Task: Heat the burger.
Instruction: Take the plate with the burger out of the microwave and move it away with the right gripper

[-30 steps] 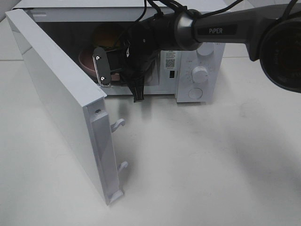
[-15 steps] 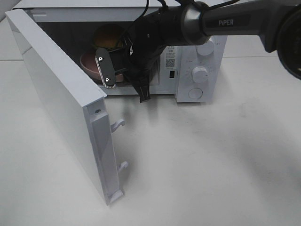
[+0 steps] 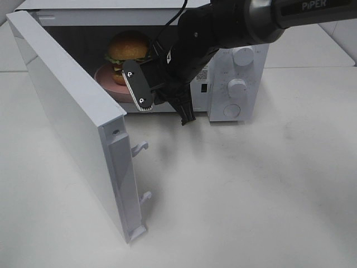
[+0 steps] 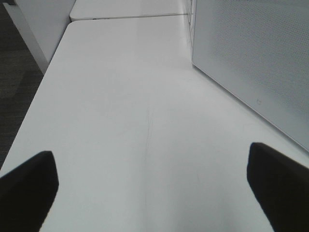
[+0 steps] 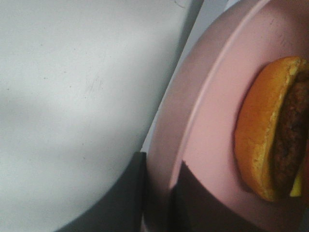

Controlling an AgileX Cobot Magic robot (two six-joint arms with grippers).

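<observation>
Right fingers (image 3: pixel 162 103): pinched on the near rim of the pink plate (image 3: pixel 106 75), centre of frame at the microwave (image 3: pixel 234 56) mouth. Burger (image 3: pixel 129 49): on that plate, inside the cavity, directly beyond my fingers. Left fingers (image 4: pixel 29 181): spread, holding nothing, over bare bench (image 4: pixel 145 111).

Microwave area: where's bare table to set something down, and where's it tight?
Free: the table in front of the microwave, right of its open door; also the tabletop beyond the door, seen from the left wrist. Crowded: the cavity mouth, where the right end effector grips the pink plate carrying the burger.
</observation>
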